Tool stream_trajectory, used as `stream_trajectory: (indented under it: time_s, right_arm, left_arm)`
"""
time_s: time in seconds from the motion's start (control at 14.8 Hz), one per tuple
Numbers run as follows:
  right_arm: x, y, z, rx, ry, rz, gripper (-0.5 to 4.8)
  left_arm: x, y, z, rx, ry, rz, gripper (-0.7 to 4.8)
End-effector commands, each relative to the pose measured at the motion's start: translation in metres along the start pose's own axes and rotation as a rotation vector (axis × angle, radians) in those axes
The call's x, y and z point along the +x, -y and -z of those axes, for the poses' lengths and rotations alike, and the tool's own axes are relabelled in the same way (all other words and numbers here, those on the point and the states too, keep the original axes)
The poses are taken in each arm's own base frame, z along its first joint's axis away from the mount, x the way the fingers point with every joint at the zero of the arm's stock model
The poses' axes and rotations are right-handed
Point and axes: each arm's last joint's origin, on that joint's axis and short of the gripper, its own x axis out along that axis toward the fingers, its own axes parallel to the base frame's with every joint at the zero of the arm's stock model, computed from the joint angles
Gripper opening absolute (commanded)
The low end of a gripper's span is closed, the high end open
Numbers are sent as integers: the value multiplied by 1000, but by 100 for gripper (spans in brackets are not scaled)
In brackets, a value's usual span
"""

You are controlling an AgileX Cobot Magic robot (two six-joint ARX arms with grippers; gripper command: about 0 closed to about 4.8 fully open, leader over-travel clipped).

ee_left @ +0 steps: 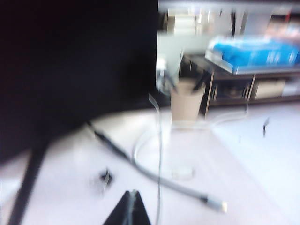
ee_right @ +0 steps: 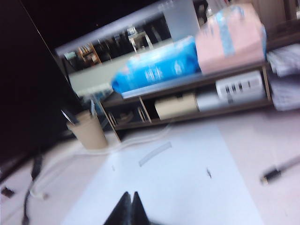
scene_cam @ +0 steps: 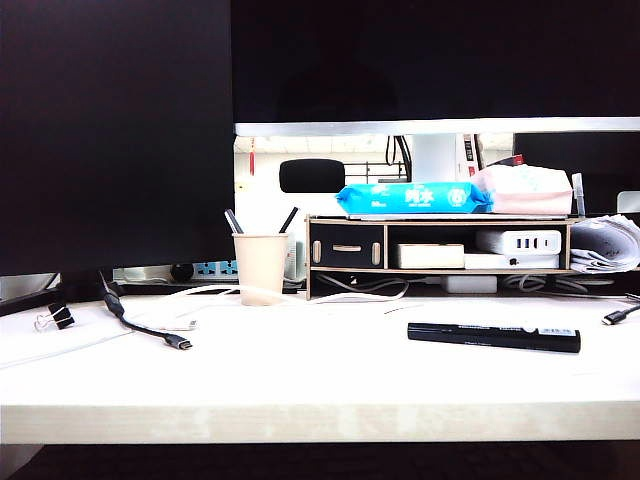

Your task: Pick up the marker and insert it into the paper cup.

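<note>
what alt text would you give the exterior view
A long slim black marker with white print lies flat on the right of a white table, well apart from a small beige paper cup standing upright at back left with dark pens in it. No arm or claw appears in this view.

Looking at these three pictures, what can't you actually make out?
- Marker: seen whole only in the exterior view; its white print is too small to read.
- Paper cup: its inside is hidden by its own wall; two dark pens poke out.
- Left hand: shut tips only, the left wrist view is blurred.
- Right hand: shut tips, cut off by the edge; neither hand appears in the exterior view.
</note>
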Motion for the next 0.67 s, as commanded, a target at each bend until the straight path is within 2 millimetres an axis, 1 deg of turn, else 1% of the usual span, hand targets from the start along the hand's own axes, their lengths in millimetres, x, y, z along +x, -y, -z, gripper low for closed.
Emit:
stream_trajectory:
  time_s: [0.07, 0.13, 0.2, 0.27, 0.34, 0.47, 0.54, 0.61, 0.67]
  right_arm:
    - [1, -5, -14, -8, 29, -5, -9]
    - [2, -7, -20, -10, 24, -3, -9]
    - [6, -9, -27, -52, 2, 4, -9]
    - [10, -9, -31, -68, -43, 14, -9]
    - [16, -9, -33, -67, -98, 38, -9]
    - [36, -7, -40, -51, -217, 38, -9]
    - [45, -7, -44, -60, -260, 10, -9]
    - [61, -7, -49, -83, -335, -64, -9]
    - [73, -7, -52, -69, -386, -123, -9]
  left_arm:
    - [8, 0, -20, -17, -38, 24, -5]
    - [14, -1, -31, -18, -42, 26, -5]
    - [23, -2, -41, -16, -33, 34, -5]
    - [29, -2, -45, -18, -43, 57, -5]
    - [36, -2, -46, -24, -70, 81, -5]
    - [51, -3, -43, -46, -155, 139, -5]
    - [55, -3, -41, -52, -178, 146, -5]
    - [61, -4, -39, -61, -213, 157, -5]
    - [64, -4, -37, -65, -231, 158, -5]
